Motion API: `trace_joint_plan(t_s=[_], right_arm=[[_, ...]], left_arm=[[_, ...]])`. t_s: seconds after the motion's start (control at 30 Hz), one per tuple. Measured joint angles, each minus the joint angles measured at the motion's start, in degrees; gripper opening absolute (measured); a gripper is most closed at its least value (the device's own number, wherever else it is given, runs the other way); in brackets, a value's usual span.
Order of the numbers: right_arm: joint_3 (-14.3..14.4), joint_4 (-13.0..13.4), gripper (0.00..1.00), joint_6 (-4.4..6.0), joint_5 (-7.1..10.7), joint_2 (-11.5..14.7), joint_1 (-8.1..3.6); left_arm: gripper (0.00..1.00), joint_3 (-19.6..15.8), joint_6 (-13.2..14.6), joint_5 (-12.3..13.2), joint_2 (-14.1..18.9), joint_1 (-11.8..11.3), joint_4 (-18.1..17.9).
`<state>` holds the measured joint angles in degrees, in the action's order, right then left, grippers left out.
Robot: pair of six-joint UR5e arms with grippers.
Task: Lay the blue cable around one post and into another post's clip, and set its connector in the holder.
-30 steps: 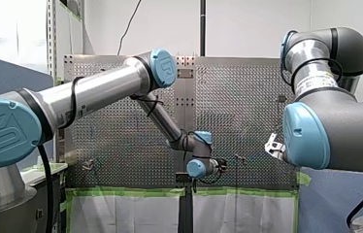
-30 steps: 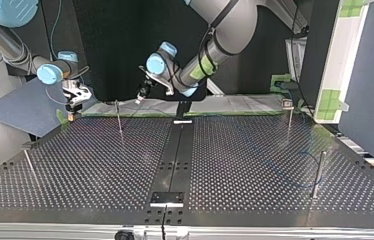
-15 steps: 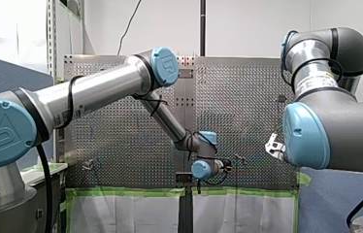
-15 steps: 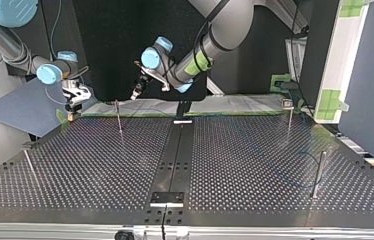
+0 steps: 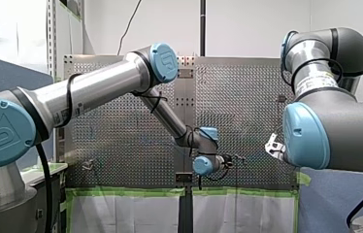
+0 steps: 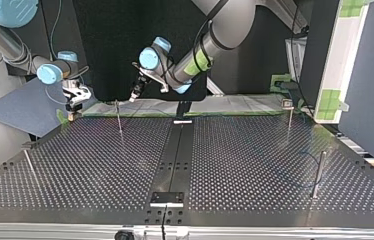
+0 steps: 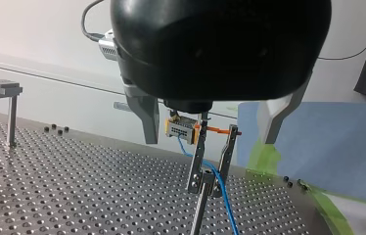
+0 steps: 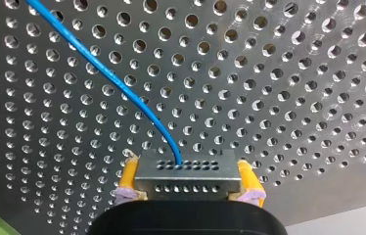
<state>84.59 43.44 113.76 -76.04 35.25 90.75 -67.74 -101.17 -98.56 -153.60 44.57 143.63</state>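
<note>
The connector [image 8: 187, 171] is clamped in the right jaws over the bench [image 8: 293, 98] near a corner; the blue cable [image 8: 107, 76] is cut off beyond. The left jaws are held apart, and the cable is partly hidden by a forked post [image 7: 201, 182] ahead of them.

Layout at the table's far edge. The black, metal-fingered left gripper [image 7: 209, 138] hung with its fingers spread either side of the forked metal clip post [image 7: 204, 182] on the perforated metal table [image 6: 235, 165]. Just beyond the post, the yellow-padded right gripper [image 8: 188, 182] clasped the grey multi-pin connector [image 8: 186, 169]. The thin blue cable [image 8: 117, 85] ran from it down past the post.
</note>
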Motion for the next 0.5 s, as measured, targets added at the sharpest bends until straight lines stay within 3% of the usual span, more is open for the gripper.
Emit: trace_joint_plan(t_s=[0.5], right_arm=[[0.0,0.0,0.0,0.3,0.0,-0.1,-0.11]], left_arm=[[0.99,0.0,-0.4,-0.5,0.0,0.0,0.1]])
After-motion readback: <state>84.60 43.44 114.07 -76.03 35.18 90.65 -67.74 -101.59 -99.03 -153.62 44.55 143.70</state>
